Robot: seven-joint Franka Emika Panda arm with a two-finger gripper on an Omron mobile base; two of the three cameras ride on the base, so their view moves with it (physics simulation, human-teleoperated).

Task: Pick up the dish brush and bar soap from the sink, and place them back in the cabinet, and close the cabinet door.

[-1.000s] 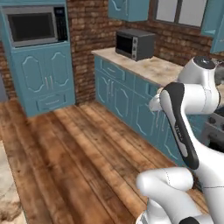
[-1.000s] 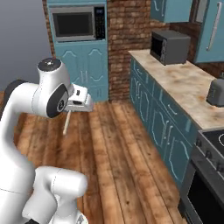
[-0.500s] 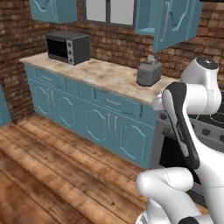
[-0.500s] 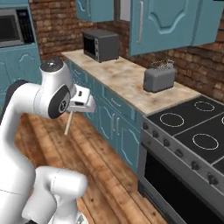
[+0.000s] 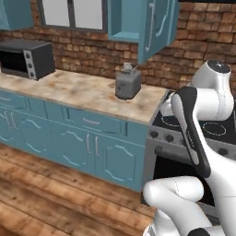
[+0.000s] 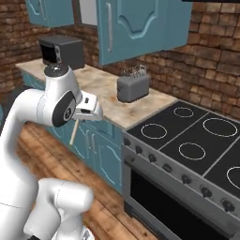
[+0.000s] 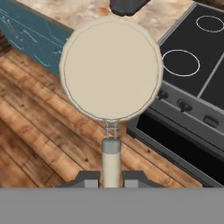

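Note:
My gripper [image 7: 111, 177] is shut on the dish brush [image 7: 110, 68]. The thin handle stands between the fingertips and the round cream head faces the hand camera. In the right base view the gripper [image 6: 91, 112] is held near the arm's body, with the tan handle of the dish brush [image 6: 73, 132] hanging down from it above the floor. The teal wall cabinet [image 5: 125, 20] stands open high above the counter, and its cabinet door [image 5: 156, 25] is swung outward with its silver handle showing. That cabinet door [image 6: 136, 28] also hangs at the top of the right base view. The sink and bar soap are out of view.
A grey toaster [image 5: 127, 83] sits on the marbled counter [image 5: 78, 94], and a black microwave [image 5: 25, 57] stands further left. A black stove [image 6: 197, 140] with an oven front is to the right. Low teal cupboards [image 5: 69, 143] line the wooden floor [image 5: 55, 198].
Both base views have shifted as the base turned to the right, from the microwave end to the toaster, stove and open cabinet. The brush stays gripped.

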